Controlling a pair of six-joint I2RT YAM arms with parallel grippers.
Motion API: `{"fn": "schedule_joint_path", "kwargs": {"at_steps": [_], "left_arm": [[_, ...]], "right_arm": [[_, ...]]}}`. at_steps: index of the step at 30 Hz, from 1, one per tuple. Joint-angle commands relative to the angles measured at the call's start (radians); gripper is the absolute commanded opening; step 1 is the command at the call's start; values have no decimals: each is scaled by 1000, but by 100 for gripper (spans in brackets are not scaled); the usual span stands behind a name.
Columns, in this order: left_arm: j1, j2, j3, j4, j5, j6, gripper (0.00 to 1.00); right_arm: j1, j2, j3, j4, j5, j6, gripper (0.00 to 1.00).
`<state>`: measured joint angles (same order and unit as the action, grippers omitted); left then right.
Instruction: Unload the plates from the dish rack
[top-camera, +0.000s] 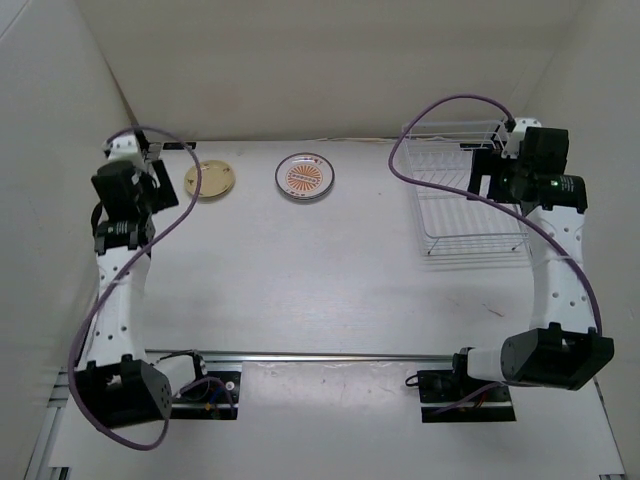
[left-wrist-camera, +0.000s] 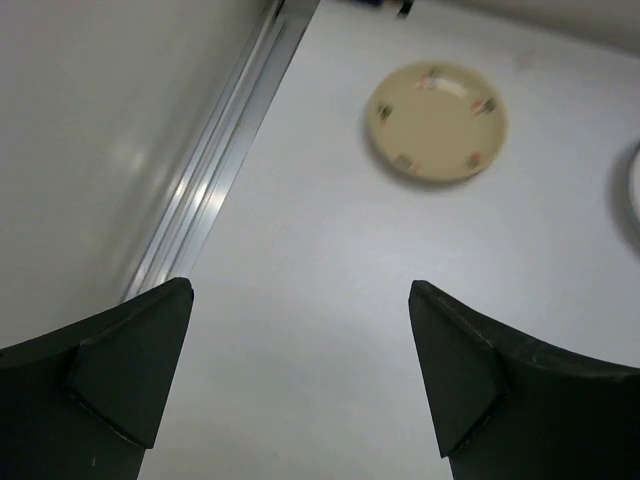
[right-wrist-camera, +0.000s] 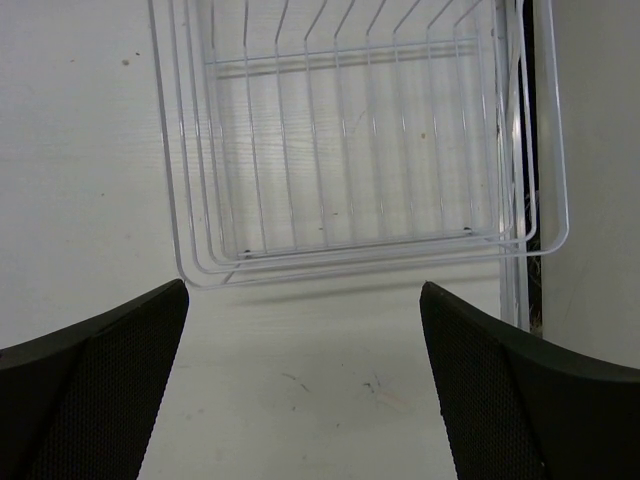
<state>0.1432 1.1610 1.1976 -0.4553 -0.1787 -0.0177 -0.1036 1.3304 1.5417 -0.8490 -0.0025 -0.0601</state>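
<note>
Left gripper (left-wrist-camera: 298, 300) and right gripper (right-wrist-camera: 302, 300) gape wide, holding nothing. Cream plate (left-wrist-camera: 437, 122) and sunburst plate (top-camera: 305, 177) lie on the far table (top-camera: 300, 280). The dish rack (right-wrist-camera: 190, 270), far right, shows no plate. Best to lift clear of its wires.

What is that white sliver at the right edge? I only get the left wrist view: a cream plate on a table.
Observer: A white plate with an orange sunburst centre, lying on the table right of your cream plate.
Operator: Where's the dish rack?
Observer: Far right: a white wire dish rack; no plate shows in it.
Operator: And the other arm?
Observer: The right gripper is open, pointing at the rack.
</note>
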Motion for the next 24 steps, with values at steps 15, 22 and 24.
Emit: {"fn": "schedule_joint_path", "kwargs": {"at_steps": [15, 22, 24], "left_arm": [[265, -294, -358, -94, 153, -19, 100], [283, -304, -349, -94, 153, -41, 100], [292, -304, -340, -94, 162, -41, 100]], "right_arm": [[48, -333, -435, 42, 21, 19, 100], [48, -450, -551, 53, 59, 5, 100], [48, -459, -560, 53, 59, 5, 100]]}}
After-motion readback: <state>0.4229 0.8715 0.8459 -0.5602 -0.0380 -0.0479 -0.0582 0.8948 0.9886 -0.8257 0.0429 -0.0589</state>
